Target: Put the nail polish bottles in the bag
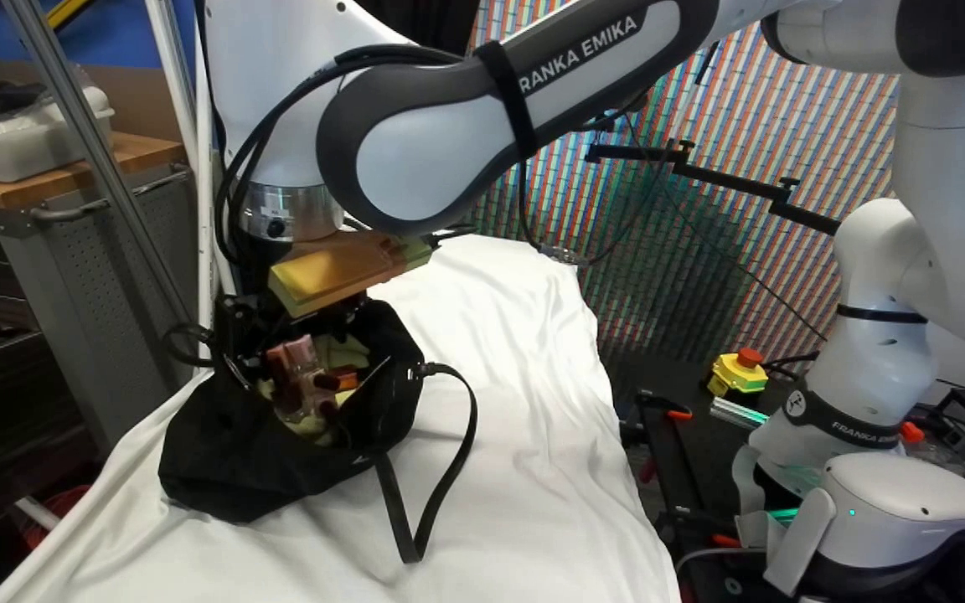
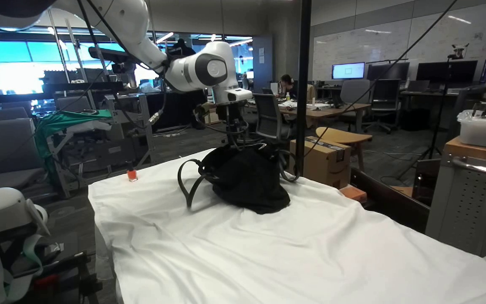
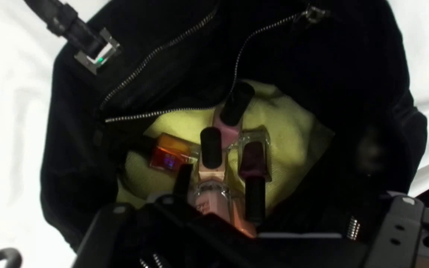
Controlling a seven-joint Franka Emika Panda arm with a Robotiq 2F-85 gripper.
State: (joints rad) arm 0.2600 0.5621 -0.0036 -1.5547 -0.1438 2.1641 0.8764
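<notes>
Reading "RANKA EMIKA" on my forearm [image 1: 566,94] | end effector [image 3: 263,206] spread wide at one black handbag's [image 2: 253,181] mouth | at least five nail polish bottles [image 3: 211,156] inside | one orange-red bottle [image 2: 132,175] on table [image 2: 268,253]

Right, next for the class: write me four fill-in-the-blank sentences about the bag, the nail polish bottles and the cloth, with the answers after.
Seen from outside, the colour of the bag is ____.
The colour of the cloth under it is ____.
In an exterior view, exactly ____ nail polish bottle can be seen on the cloth.
In the wrist view, the dark purple bottle lies inside the ____.
Missing words: black; white; one; bag.
</notes>
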